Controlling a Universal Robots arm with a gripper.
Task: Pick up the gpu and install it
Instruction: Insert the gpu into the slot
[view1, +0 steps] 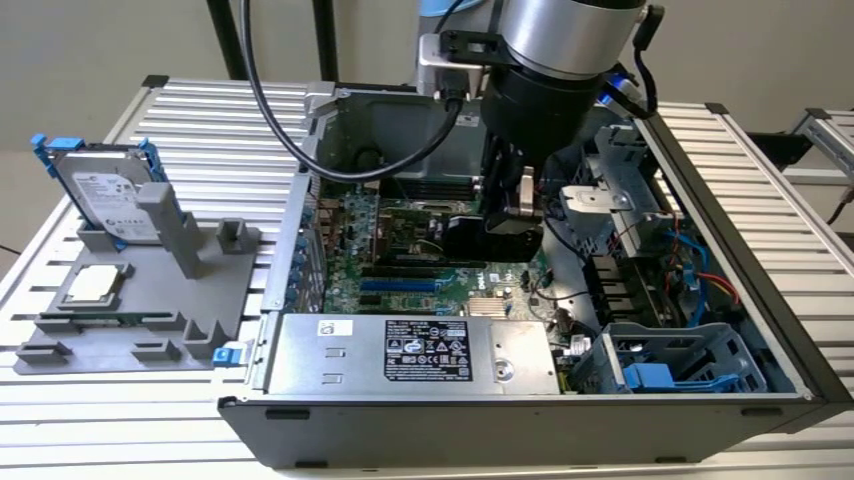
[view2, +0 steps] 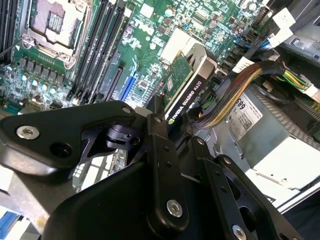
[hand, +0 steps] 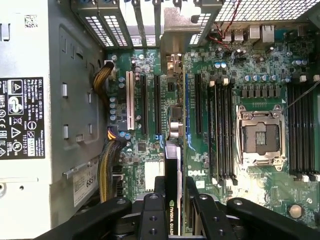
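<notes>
A slatted metal table (view1: 747, 150) carries an open computer case (view1: 534, 420) lying on its side, with the robot arm (view1: 567, 40) reaching down into it from above. The motherboard (view1: 400, 250) covers the case floor. Along the near edge sits the silver power supply (view1: 414, 355), and beside it, toward the exterior view's right, a grey drive cage (view1: 694, 360) with blue clips. Bundled cables (view2: 235, 95) run from the power supply close alongside the card's path, and red and blue wires lie along the case wall on the exterior view's right.

On the exterior view's left, right beside the case, a grey holder (view1: 134, 300) stands on the table with a hard drive (view1: 107, 190) upright in a blue frame and a processor chip (view1: 94, 285) lying flat.

The claw (hand: 175, 200) is closed on the gpu (hand: 172, 170), gripping it by its upper edge; the card hangs on edge inside the case, just above the motherboard, over the row of expansion slots (hand: 157, 105). In the second wrist view the gpu (view2: 187, 87) shows its green board on one face and black shroud on the other. The empty processor socket (hand: 260, 135) and the memory slots (hand: 222, 130) lie beside the card, clear of it.
</notes>
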